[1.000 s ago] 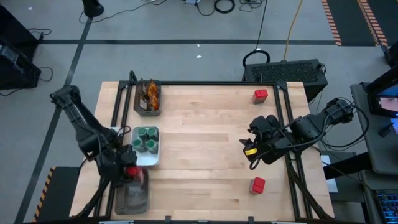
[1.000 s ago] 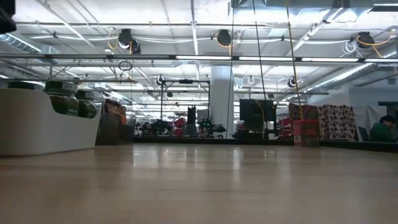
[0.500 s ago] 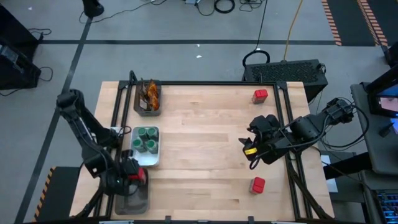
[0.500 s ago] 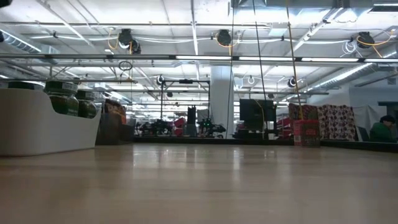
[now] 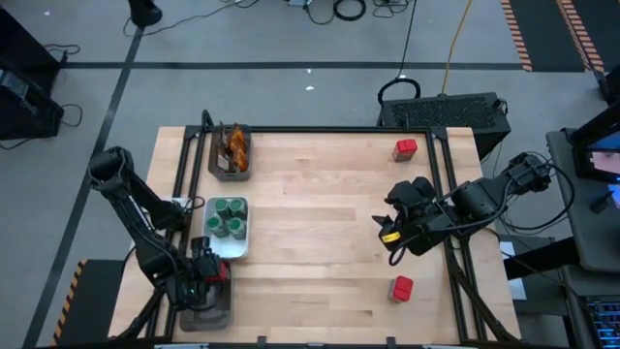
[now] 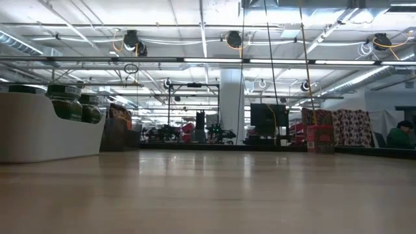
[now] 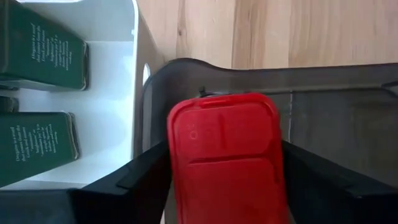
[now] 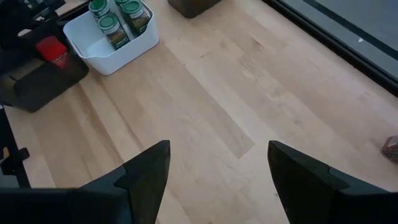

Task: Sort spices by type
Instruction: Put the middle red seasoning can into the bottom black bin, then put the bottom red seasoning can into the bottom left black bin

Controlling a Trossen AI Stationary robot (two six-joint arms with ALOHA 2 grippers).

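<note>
- A red boxy plastic spice packet (image 7: pixel 225 155) is sitting between the jaws of the left gripper (image 5: pixel 205 275), right over a dark grey rectangular tray (image 5: pixel 208 312) at the near left corner of the pale wooden desk (image 5: pixel 320 223).
- The dark fingers (image 7: pixel 146 171) are flanking the packet on both sides; I cannot tell whether they are pressing it or standing just off it.
- Just beside the dark tray, a white rectangular bin (image 5: pixel 235 245) is holding the round jars with green lids (image 5: pixel 228 215), clustered at its far end; in the low view the bin is showing as a white wall with jar tops above it.
- Farther back along the left edge, another dark tray (image 5: pixel 229 172) is carrying the brown-orange crinkly sachets (image 5: pixel 235 145).
- Two more red boxy packets are lying loose on the right side of the desk, well apart: one (image 5: pixel 405 148) near the far right corner, the other (image 5: pixel 400 288) near the front right.
- The right gripper (image 5: pixel 389 231) is hanging over the desk's right side between those two loose packets, touching neither.
- Its jaws are standing wide apart with nothing between them, only bare wood showing in the gap.
- Beyond the desk, a person in green (image 6: pixel 400 136) is showing at the far right of the room.
</note>
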